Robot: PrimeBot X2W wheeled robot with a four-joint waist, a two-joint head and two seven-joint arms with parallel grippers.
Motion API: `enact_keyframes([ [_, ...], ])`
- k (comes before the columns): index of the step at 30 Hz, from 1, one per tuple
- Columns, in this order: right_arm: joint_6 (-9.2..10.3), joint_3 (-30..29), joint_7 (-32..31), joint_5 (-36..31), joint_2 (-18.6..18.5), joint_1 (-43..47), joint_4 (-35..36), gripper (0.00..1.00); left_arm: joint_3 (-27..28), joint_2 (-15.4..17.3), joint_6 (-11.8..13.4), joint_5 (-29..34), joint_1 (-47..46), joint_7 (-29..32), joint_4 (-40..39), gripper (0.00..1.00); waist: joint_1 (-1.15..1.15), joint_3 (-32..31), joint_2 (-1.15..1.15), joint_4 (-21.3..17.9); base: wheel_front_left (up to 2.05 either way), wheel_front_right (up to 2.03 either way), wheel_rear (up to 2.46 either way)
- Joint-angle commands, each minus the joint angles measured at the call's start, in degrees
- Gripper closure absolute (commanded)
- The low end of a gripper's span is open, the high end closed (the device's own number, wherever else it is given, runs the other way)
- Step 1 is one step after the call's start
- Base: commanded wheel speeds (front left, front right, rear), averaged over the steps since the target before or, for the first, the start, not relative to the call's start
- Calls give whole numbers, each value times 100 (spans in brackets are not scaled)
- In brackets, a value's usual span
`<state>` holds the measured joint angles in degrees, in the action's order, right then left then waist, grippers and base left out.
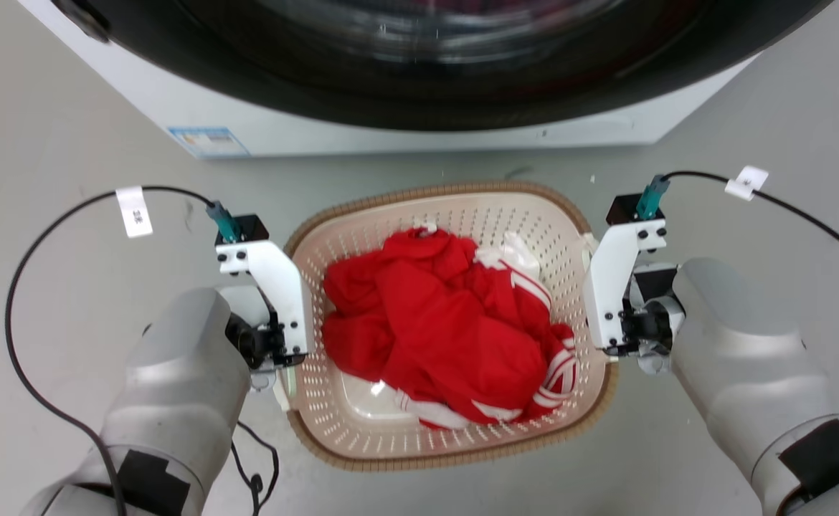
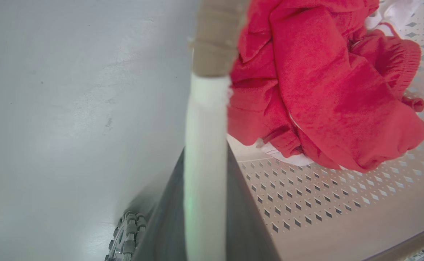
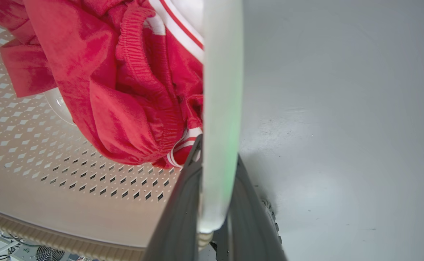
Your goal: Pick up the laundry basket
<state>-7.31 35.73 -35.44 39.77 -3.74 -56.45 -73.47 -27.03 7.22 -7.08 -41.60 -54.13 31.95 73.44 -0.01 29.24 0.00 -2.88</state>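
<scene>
Head view: the laundry basket (image 1: 362, 430) sits dead centre, just before the washing machine (image 1: 305, 122), with red clothes (image 1: 434, 315) heaped inside. The left gripper (image 1: 280, 344) is down at its left rim and the right gripper (image 1: 617, 330) at its right rim.

Left wrist view: two dark fingers (image 2: 244, 217) pinch a white handle (image 2: 204, 127) tight between them.

Right wrist view: same story here, dark fingers (image 3: 175, 217) clamped on the opposite white handle (image 3: 221, 108), with the basket's perforated wall alongside.
</scene>
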Motion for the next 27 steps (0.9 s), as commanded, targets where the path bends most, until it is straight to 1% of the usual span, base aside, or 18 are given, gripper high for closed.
enact_keyframes([
  [1, -32, 36, -65, 76, 156, 93, 48, 100, -21, -191, -70, -69, 115, 88, -50, 100, 1, -447, 0, 7, 0, 0, 0],
  [14, -32, 223, -558, 420, 156, 597, 33, 100, -198, -179, -70, -335, 599, 585, -36, 100, 1, -1641, 0, 17, 0, 0, 0],
  [23, -32, 400, -891, 658, 162, 992, 41, 100, -237, -264, -70, -560, 1034, 985, -21, 100, 1, -2431, 0, -4, 0, 0, 0],
  [27, -33, 446, -993, 725, 165, 1136, 38, 100, -243, -295, -71, -608, 1189, 1086, -13, 100, 1, -2666, 0, -8, 0, 0, 0],
])
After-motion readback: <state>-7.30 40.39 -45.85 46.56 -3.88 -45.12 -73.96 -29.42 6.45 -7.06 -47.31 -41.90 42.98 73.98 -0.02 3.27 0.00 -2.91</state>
